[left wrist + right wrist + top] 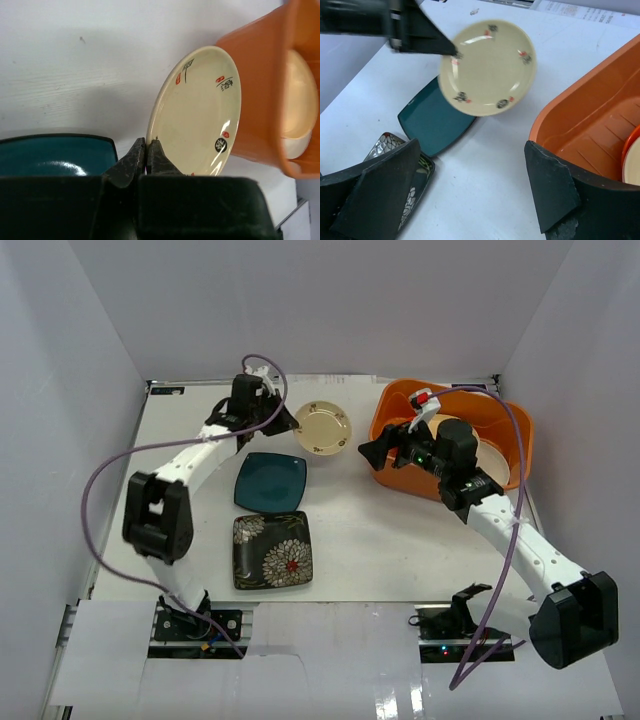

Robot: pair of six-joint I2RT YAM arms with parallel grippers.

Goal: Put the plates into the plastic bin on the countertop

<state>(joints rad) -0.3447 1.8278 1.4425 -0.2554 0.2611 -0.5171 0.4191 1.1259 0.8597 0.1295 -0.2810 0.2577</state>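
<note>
My left gripper (291,424) is shut on the rim of a round cream plate (323,427) with small red and black marks, holding it lifted and tilted left of the orange plastic bin (398,400). The left wrist view shows the fingertips (148,145) pinching the plate (200,112). The right wrist view shows the plate (487,67) above the white countertop (485,165). My right gripper (372,451) is open and empty at the bin's near left wall (590,100). A square dark teal plate (270,481) and a square black floral plate (272,549) lie flat.
The bin holds a cream plate (300,100) and an orange-red rim (630,145), partly hidden by my right arm. White walls enclose the countertop (380,540) on three sides. A purple cable loops off each arm.
</note>
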